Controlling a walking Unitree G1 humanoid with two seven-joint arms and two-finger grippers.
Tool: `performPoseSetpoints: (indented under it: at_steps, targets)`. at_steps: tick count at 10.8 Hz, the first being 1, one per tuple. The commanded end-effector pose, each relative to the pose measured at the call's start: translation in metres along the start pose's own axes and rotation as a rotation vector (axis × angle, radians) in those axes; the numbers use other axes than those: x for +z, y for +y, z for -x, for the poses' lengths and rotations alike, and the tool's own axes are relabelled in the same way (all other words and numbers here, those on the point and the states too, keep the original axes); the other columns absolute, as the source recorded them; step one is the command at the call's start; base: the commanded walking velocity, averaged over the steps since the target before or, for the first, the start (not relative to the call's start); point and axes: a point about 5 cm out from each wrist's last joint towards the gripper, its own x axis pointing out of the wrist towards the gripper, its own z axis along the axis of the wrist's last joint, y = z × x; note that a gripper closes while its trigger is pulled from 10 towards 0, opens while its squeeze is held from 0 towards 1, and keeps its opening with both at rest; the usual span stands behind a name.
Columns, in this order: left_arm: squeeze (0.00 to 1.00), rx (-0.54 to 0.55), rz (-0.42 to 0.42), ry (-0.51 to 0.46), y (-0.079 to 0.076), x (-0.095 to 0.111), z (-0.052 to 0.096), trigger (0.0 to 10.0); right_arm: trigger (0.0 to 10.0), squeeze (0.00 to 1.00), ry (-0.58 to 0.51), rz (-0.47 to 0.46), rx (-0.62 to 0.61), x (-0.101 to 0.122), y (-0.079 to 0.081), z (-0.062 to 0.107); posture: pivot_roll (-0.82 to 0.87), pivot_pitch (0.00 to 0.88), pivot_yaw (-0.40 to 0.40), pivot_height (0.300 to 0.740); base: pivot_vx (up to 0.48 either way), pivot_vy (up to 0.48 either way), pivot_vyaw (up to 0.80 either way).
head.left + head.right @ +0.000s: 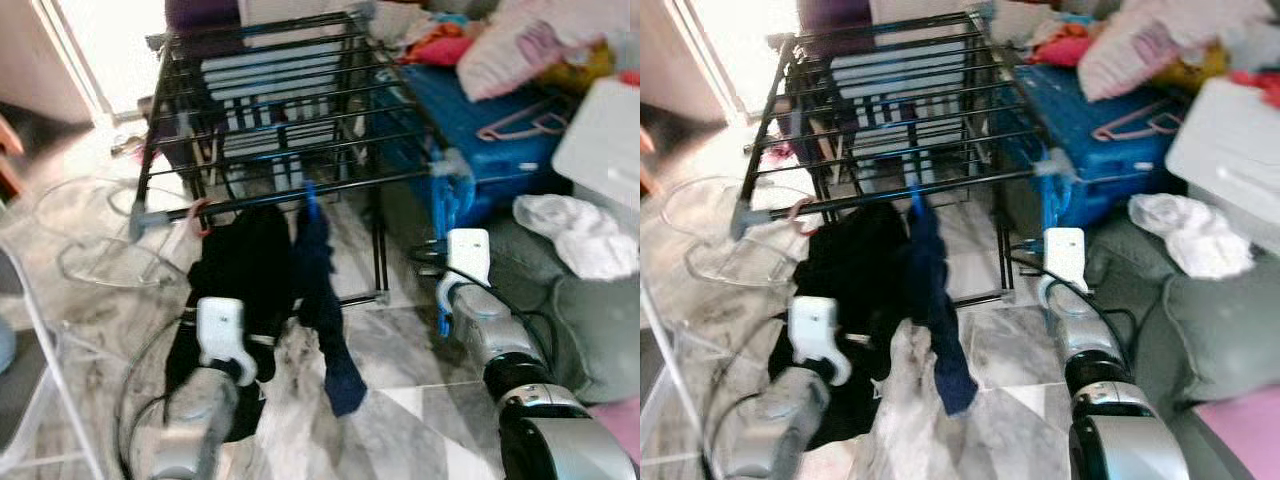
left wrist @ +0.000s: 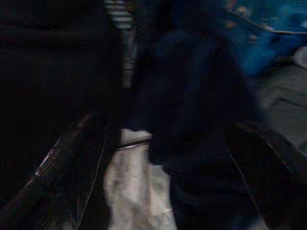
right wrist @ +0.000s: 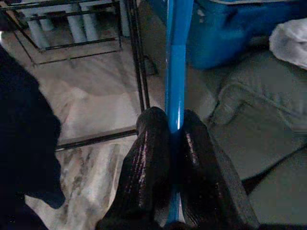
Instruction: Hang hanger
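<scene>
Blue hanger (image 3: 175,72) sits pinched between the right gripper (image 3: 176,132) fingers, near the drying rack's (image 1: 300,110) right corner but not yet hooked, while the left gripper (image 2: 182,158) hangs open by dark clothes (image 1: 250,270).

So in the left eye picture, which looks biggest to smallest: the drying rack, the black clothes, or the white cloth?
1. Drying rack
2. Black clothes
3. White cloth
The clothes hang nearer the camera than the cloth, so real sizes are unsure.

Dark garments (image 1: 255,270) on drying rack (image 1: 290,110)
</scene>
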Motion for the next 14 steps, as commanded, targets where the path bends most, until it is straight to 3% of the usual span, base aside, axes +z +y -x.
performPoseSetpoints:
  at_steps: [1,3,9,12,14]
  targets:
    - [0.00,0.009,-0.013,-0.005,0.004,0.003,0.002,10.0,10.0,0.00,-0.025,-0.012,0.013,0.012,0.003,-0.002,-0.09,0.000,0.094,0.740,0.000,0.000,0.00]
    - [0.00,0.007,-0.014,0.004,0.005,0.001,0.002,10.0,10.0,0.00,-0.011,-0.010,0.057,0.017,0.003,-0.004,-0.09,0.000,0.095,0.740,0.000,0.000,0.00]
    - [0.00,0.033,-0.019,0.009,0.009,0.001,0.004,10.0,10.0,0.00,0.022,0.079,0.295,0.023,0.041,-0.003,-0.08,0.000,0.090,0.740,0.000,0.000,0.00]
    - [0.00,0.043,-0.031,0.022,0.012,0.001,0.009,10.0,10.0,0.00,0.015,0.058,0.277,0.047,0.036,-0.008,-0.06,0.000,0.087,0.740,0.000,0.000,0.00]
    - [0.00,0.055,-0.046,0.042,0.018,-0.001,0.016,10.0,10.0,0.00,0.085,0.014,0.274,0.051,0.038,-0.010,-0.05,0.000,0.087,0.740,0.000,0.000,0.00]
